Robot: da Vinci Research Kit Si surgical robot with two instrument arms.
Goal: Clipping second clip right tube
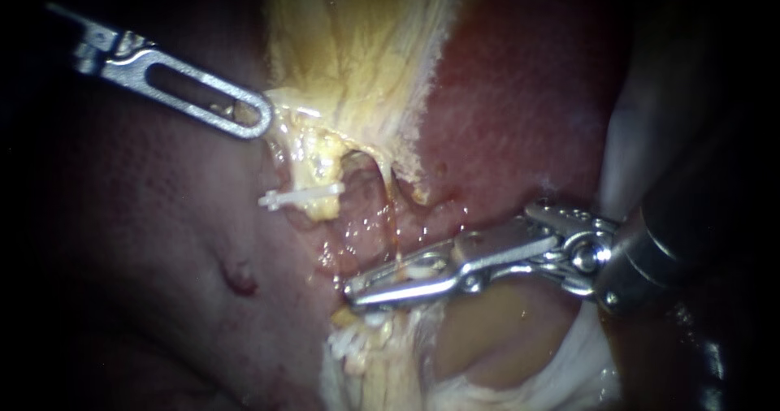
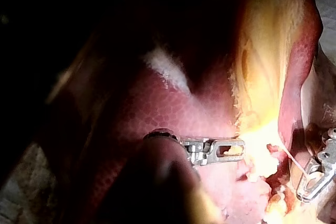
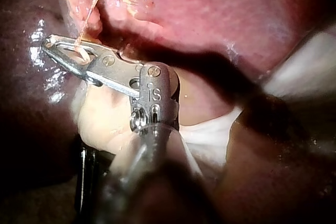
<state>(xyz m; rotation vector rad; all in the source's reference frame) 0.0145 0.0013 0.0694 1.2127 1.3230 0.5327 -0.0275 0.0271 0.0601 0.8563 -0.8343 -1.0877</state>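
Endoscope view: my right instrument's hand [image 1: 359, 291] pinches the right tube [image 1: 392, 216], a thin, soft, likely fragile strand beside the white clip [image 1: 301, 196], best taken squarely at mid-length.

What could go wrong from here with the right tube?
The thin right tube is stretched taut into the right instrument; a tug could well tear it. The clip on the left tube sits close by, so a sideways sweep might knock it loose.
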